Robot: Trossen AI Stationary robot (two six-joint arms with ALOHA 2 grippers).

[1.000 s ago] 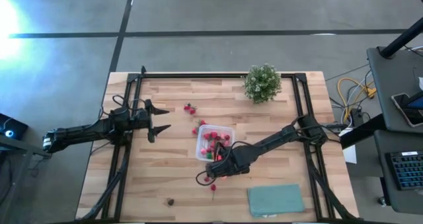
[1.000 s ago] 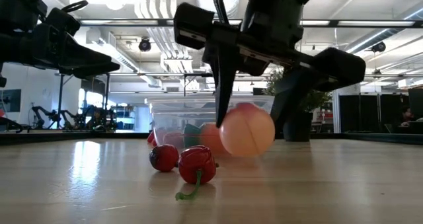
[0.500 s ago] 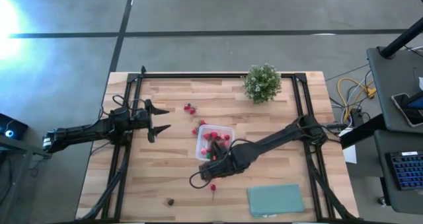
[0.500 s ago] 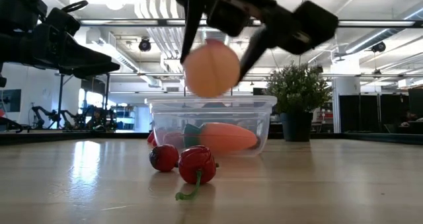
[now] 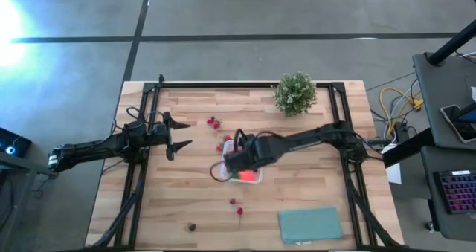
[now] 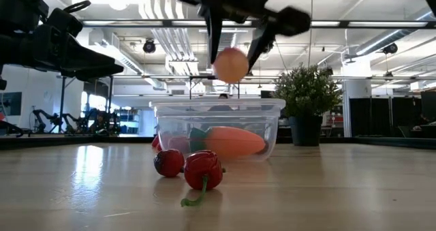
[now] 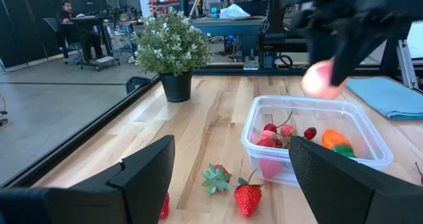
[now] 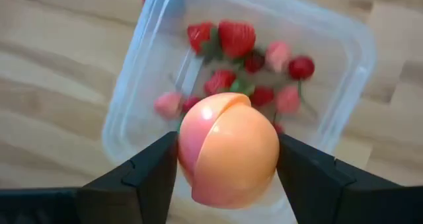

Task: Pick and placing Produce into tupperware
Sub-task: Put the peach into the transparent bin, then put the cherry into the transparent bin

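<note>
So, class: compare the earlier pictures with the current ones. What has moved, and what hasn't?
The right gripper, gripping the peach throughout, has lifted it off the table and carried it to above the tupperware. Nothing was let go. The left gripper stayed open at the table's left side. The plant, cloth and loose cherries have not shifted.

The wooden table [image 5: 193, 200] bears tupperware [image 5: 253, 179], plant [image 5: 295, 93], cloth [image 5: 310, 224], strawberries [image 5: 213, 122].

clear glossy plastic tupperware [image 8: 344, 85], smooth shiny peach [image 8: 228, 148], pale wood table [image 5: 186, 200]
</note>
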